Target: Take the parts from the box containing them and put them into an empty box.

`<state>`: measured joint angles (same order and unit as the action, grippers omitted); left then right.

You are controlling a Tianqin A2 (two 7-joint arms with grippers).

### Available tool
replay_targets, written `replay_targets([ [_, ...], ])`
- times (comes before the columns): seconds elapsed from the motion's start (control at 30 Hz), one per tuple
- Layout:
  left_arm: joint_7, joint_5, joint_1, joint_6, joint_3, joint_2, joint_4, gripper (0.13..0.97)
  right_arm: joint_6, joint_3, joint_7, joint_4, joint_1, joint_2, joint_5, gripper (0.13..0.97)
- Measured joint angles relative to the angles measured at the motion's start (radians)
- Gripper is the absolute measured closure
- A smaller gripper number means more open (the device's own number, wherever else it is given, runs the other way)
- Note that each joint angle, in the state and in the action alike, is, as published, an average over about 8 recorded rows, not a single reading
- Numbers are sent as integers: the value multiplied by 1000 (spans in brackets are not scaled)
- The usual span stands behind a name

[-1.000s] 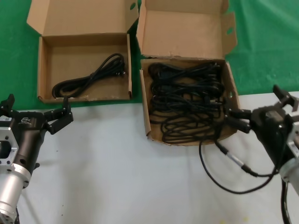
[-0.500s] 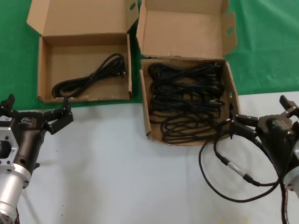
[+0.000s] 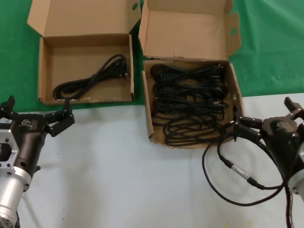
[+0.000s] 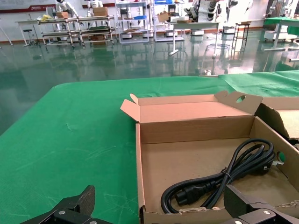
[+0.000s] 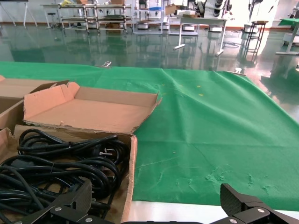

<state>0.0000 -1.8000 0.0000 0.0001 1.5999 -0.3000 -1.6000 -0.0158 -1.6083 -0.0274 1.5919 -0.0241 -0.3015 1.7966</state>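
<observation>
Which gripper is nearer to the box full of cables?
Right. The right gripper sits beside the full box; the left gripper waits below the shallow box.

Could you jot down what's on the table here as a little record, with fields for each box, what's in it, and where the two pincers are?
Left box: wide, shallow, lid open; holds one black cable.
Right box: squarer, lid up; full of looped black cables.
Left pincer: open, holding nothing, just in front of the left box.
Right pincer: open, holding nothing, beside the right box's front corner.
Thin wire: attached to the right arm, near the right pincer.
</observation>
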Motion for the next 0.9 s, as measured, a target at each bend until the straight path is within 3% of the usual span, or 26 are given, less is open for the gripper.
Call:
replay_targets([
  [0.9, 0, 0, 0, 0, 0, 0, 0, 132, 0, 0, 0, 0, 0, 0, 0, 129],
])
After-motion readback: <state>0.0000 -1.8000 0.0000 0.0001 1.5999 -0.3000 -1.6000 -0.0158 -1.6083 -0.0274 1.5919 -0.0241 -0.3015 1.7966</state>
